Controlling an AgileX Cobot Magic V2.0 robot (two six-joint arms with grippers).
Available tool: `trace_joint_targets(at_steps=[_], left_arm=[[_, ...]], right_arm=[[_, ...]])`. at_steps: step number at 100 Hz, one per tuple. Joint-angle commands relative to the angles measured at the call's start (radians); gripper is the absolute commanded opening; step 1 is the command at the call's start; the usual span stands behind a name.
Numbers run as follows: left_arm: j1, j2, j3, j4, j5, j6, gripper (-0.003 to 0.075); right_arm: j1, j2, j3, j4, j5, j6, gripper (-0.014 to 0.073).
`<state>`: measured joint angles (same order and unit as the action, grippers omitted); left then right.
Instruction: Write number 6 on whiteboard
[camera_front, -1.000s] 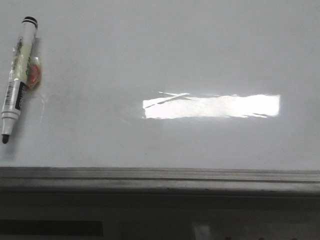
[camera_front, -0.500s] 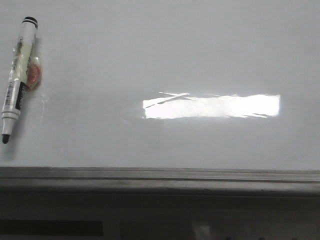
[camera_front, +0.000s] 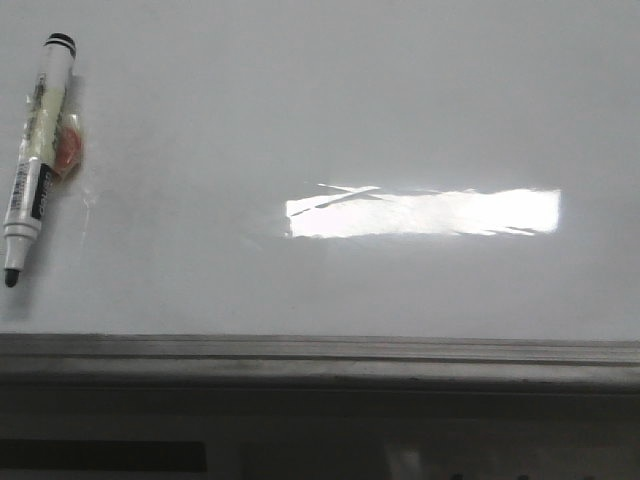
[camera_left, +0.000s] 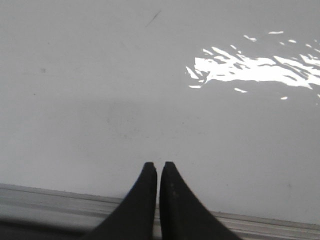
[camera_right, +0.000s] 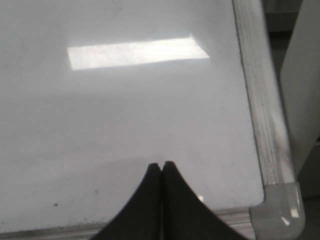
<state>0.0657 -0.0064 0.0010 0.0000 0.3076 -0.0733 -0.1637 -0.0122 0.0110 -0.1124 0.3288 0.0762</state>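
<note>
Although the task is to write a 6, no digit is seen on the whiteboard (camera_front: 330, 120); its surface is blank apart from a bright glare patch (camera_front: 425, 212) near the middle. A marker (camera_front: 33, 160) is lying flat near the left edge of the board, uncapped, with its dark tip turned toward the grey ledge (camera_front: 320, 352) at the near edge. A small orange scrap (camera_front: 68, 148) is seen just beside its barrel.

The left gripper (camera_left: 158, 167) is held above the near edge of the board with its fingers pressed together and nothing between them. The right gripper (camera_right: 163, 167) is in the same condition, near the right near corner of the board. Neither one is close to the marker.

It is judged that the work is not yet begun: the marker must first be picked up. Several faults can be expected. The barrel is round and lies flat, so it may roll or be pushed aside if the fingers are not opened wide first. If it is gripped tilted, the tip may skip or leave a broken line.
</note>
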Motion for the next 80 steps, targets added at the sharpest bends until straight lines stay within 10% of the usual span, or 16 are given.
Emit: trace_joint_targets(at_steps=[1,80], left_arm=[[0.001,-0.027,0.023,-0.049,-0.107,-0.008,-0.002],[0.004,-0.027,0.009,-0.145,-0.298,-0.008,-0.002]], right_arm=[[-0.007,-0.015,0.015,-0.003,-0.019,-0.006,-0.0064],[-0.005,-0.004,-0.014,0.118,-0.362,0.03,-0.0064]])
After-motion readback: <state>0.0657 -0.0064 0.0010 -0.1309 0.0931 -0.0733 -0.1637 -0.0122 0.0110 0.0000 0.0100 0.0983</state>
